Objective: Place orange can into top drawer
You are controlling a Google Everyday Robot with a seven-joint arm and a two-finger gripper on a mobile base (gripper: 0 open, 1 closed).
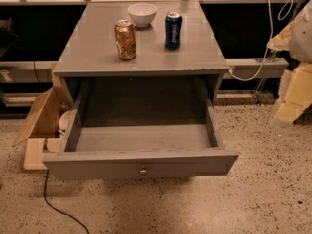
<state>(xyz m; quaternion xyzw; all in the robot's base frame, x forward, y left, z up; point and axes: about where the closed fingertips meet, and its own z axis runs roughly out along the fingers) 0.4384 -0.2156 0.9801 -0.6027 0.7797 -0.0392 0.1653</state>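
A small metallic orange-gold drink can with a silver top (125, 39) stands upright on the flat grey top of a low square cabinet (92, 55), left of centre and towards the front half of the surface. Just behind it and a little to its right sits a round white bowl (142, 14), near the can but apart from it. A dark blue drink can with pale lettering (173, 29) stands upright to the right of the bowl, well apart from the orange can.

Below the cabinet top, the wide, shallow grey top drawer (87, 165) is pulled far out towards the camera. Its interior lies open to view, and nothing shows on the drawer floor (the back part is in shadow under the cabinet top). A small round metal knob (143, 170) sits at the centre of the flat front panel.

The pale, cream-yellow gripper (292, 99) hangs at the right edge of the view, off to the side of the cabinet and above the speckled stone floor (263, 189), well apart from the orange can and from the drawer. It holds nothing that I can see; whether it is spread or pressed together I cannot tell.

A white cable (265, 48) loops down behind the gripper. On the floor to the left of the cabinet lies an open brown cardboard box (41, 116), and a thin black cord (57, 207) curves across the floor in front of the drawer's left corner.
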